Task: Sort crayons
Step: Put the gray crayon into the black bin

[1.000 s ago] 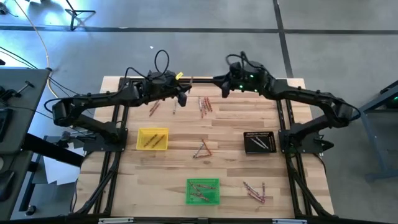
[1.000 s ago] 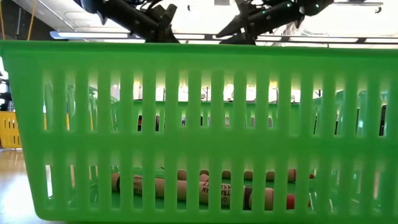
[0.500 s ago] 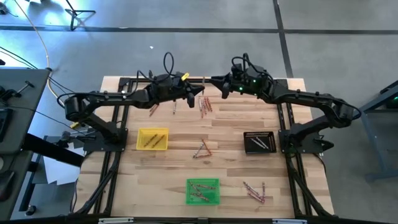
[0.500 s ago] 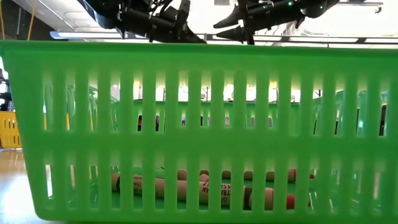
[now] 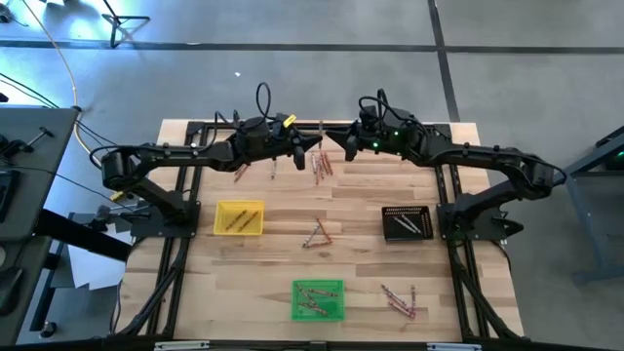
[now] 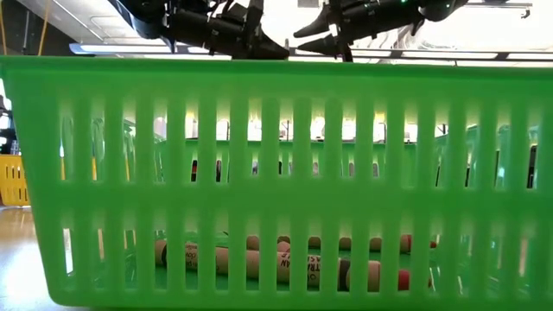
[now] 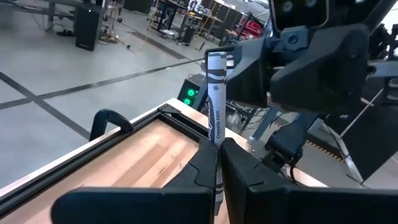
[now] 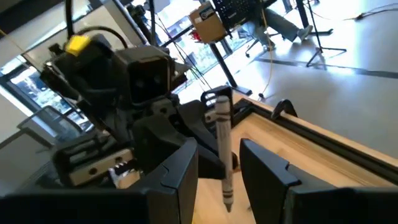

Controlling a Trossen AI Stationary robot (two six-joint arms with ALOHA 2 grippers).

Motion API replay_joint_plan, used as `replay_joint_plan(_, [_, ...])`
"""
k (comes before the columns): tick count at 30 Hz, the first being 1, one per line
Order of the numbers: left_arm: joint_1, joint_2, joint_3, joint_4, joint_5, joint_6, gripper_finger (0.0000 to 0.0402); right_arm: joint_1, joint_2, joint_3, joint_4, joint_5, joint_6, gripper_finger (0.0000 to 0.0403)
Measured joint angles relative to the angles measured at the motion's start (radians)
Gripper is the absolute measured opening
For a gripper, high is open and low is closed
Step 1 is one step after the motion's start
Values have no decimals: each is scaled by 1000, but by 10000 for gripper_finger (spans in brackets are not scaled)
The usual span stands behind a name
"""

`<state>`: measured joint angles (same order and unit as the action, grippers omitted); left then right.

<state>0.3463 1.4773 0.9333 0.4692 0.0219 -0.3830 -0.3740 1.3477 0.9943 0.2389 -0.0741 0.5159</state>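
Observation:
My left gripper [image 5: 310, 146] is above the table's far middle, shut on a pale grey-white crayon [image 7: 216, 106]. My right gripper [image 5: 335, 140] faces it from the right, open. In the right wrist view its two fingers [image 8: 186, 174] stand on either side of the crayon [image 8: 222, 140], with a gap on each side. Both grippers show at the top of the low view, the left [image 6: 259, 39] and the right [image 6: 313, 34]. More crayons [image 5: 321, 164] lie on the table below them. My left gripper pinches the crayon's wrapped shaft [image 7: 217, 163] between its two fingers, nearer the pointed end [image 8: 227, 202]. The fingers come level from the table's left and lie across the crayon. The crayon is lifted clear of the table, and its flat end [image 7: 216, 57] sticks out past the fingers.
A yellow tray [image 5: 239, 217], a black tray [image 5: 407, 223] and a green tray [image 5: 318, 299] hold crayons. The green tray's slotted wall [image 6: 276, 173] fills the low view. Loose crayons lie at the far left [image 5: 241, 171], the middle [image 5: 317, 234] and the near right [image 5: 400, 300].
My left gripper has gone toward the table's right edge with the crayon, which stays clear of the table. My right gripper has barely moved, and now the two grippers face each other closely.

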Motion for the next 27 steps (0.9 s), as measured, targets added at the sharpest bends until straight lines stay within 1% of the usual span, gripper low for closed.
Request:
replay_joint_plan(23, [-13, 0, 0, -3, -4, -8, 0, 10, 61, 1, 26, 7, 0, 113])
replay_joint_plan(27, [-13, 0, -1, -7, -5, -8, 0, 10, 90, 1, 76, 5, 1, 113])
